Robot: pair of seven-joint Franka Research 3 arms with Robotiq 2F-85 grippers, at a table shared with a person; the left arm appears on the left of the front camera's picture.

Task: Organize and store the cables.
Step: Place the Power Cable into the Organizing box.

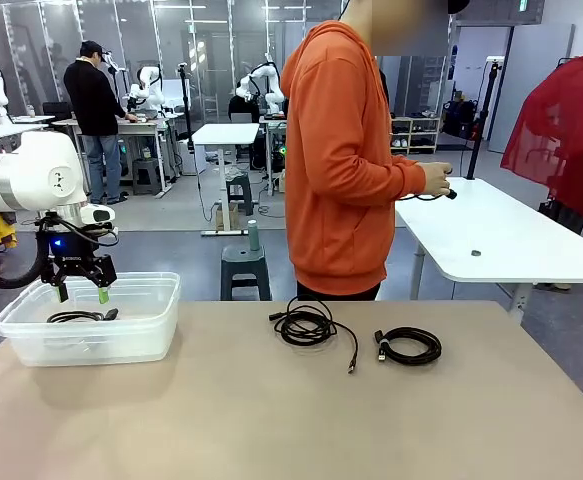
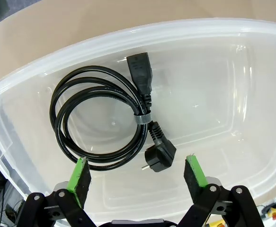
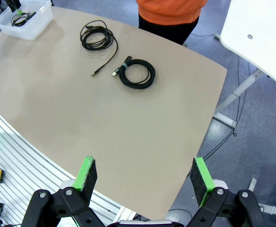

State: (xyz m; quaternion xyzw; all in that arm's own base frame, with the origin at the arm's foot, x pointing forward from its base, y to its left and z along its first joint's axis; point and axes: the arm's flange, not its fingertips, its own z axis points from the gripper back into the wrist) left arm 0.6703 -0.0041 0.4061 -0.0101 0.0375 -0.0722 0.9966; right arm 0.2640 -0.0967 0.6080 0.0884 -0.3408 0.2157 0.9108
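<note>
A coiled black power cable (image 2: 104,118) with two plugs lies on the bottom of a clear plastic bin (image 1: 151,330); in the front view this cable (image 1: 76,317) shows through the wall. My left gripper (image 1: 81,294) hangs open just above the bin, and in its wrist view the left gripper (image 2: 137,177) holds nothing. Two more coiled cables rest on the tan table: a loose one (image 1: 308,325) with a trailing end, and a tidy one (image 1: 409,345) to its right. My right gripper (image 3: 142,177) is open, high over the table's near edge, far from the loose cable (image 3: 96,38) and the tidy cable (image 3: 137,73).
A person in an orange hoodie (image 1: 346,160) stands at the far side, turned toward a white side table (image 1: 516,235), with a small black thing in the hands. The bin (image 3: 26,21) sits at the table's left end.
</note>
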